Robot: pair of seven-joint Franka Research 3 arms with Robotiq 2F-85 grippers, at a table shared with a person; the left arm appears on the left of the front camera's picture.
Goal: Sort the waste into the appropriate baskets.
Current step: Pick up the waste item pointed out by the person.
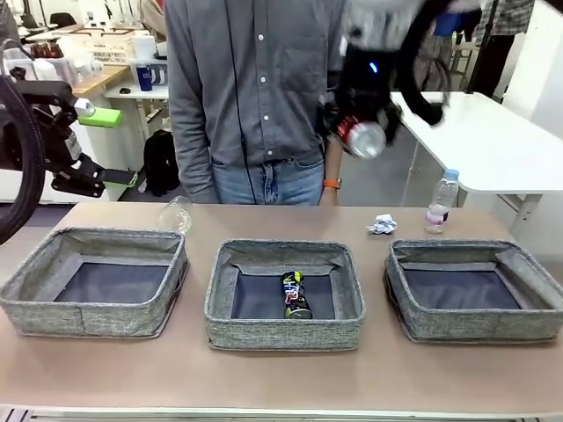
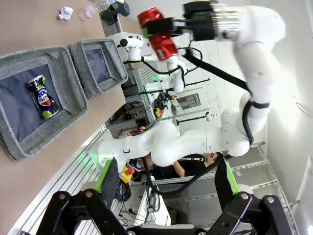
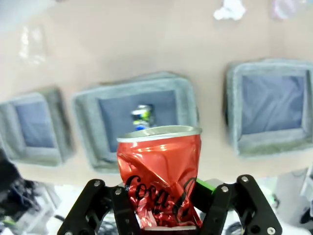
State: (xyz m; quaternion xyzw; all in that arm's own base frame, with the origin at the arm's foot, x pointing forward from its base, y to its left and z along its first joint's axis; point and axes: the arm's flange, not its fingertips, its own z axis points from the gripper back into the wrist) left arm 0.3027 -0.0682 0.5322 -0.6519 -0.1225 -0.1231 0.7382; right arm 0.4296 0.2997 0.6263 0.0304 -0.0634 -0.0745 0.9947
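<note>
My right gripper (image 1: 365, 132) hangs high above the table, shut on a dented red drink can (image 1: 362, 139) (image 3: 160, 176) (image 2: 157, 32). In the right wrist view the can is above the middle basket (image 3: 88, 127). A dark blue-and-yellow can (image 1: 296, 294) (image 3: 142, 117) (image 2: 41, 96) lies in that middle basket (image 1: 284, 334). The left basket (image 1: 88, 318) and right basket (image 1: 479, 327) hold nothing. A clear plastic cup (image 1: 176, 214) lies behind the left basket. A white paper wad (image 1: 382, 224) and a blue-capped bottle (image 1: 442, 200) sit behind the right basket. My left gripper (image 1: 110, 147) (image 2: 166, 186) stands open off the table's left.
A person in a grey shirt (image 1: 251, 88) stands at the far edge, a hand (image 1: 331, 189) at the side. A white table (image 1: 493, 141) stands behind on the right. Bare tabletop (image 1: 281, 378) runs in front of the baskets.
</note>
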